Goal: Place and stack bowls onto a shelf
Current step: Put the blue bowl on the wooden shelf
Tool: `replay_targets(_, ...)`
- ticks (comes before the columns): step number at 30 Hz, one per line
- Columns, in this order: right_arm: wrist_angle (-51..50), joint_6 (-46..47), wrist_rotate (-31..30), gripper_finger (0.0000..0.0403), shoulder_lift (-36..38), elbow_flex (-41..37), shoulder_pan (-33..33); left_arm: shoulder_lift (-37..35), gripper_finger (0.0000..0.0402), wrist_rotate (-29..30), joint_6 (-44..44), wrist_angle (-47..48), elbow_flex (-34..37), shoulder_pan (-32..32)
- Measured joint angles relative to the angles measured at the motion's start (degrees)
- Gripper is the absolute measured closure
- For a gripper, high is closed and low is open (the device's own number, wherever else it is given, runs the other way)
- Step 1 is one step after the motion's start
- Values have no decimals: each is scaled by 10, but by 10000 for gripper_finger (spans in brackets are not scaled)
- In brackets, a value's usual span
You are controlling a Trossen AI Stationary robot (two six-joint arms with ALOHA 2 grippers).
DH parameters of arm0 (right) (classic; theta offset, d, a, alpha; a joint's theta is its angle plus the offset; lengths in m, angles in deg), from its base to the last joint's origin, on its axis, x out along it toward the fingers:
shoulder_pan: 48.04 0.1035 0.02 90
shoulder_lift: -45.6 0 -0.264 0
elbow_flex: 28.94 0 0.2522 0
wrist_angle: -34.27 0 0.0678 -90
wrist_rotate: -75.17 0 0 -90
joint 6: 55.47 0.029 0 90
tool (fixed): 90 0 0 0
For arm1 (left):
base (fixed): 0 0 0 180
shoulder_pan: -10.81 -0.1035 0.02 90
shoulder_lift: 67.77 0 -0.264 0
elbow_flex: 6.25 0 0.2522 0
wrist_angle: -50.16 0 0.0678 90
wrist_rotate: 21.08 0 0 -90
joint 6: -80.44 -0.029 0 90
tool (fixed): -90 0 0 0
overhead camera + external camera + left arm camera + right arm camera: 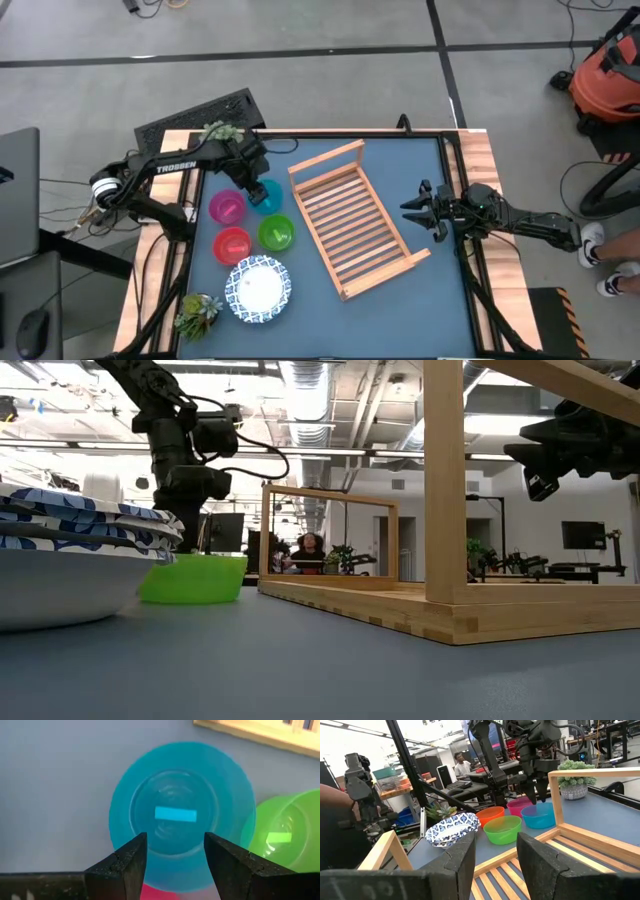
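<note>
The blue bowl (pixel 267 196) (pixel 182 812) sits upright on the table by the shelf's left rail. The pink bowl (pixel 227 207), red bowl (pixel 232 245) and green bowl (pixel 276 233) (pixel 195 578) stand close to it. The stacked white patterned dishes (pixel 258 288) (pixel 80 535) rest nearer the table's near edge. My left gripper (pixel 250 175) (pixel 175 855) is open and points down over the blue bowl; its fingers straddle the side of the rim next to the pink bowl and touch nothing. The wooden shelf (pixel 355 230) (pixel 580 840) lies slantwise at mid-table. My right gripper (pixel 420 207) (pixel 495 855) hovers open by the shelf's right side.
A potted plant (pixel 225 130) stands at the far left by the left arm, and another (pixel 197 312) at the near left corner. A large black panel lies beyond the table's far edge. A strip of blue mat shows between the shelf and the right edge.
</note>
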Motion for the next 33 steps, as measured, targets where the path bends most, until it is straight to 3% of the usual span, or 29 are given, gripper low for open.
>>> replay_targets(5,0,0,0,232,0,0,0,0,221,-11,-10,2,1,6)
replay_targets(14,0,0,0,232,0,0,0,13,221,44,-8,6,1,8)
replay_targets(23,0,0,0,232,0,0,0,74,228,40,-8,-2,1,8)
replay_targets(28,0,0,0,232,0,0,0,109,272,40,6,3,1,8)
replay_targets(33,0,0,0,232,0,0,0,107,351,41,21,7,1,10)
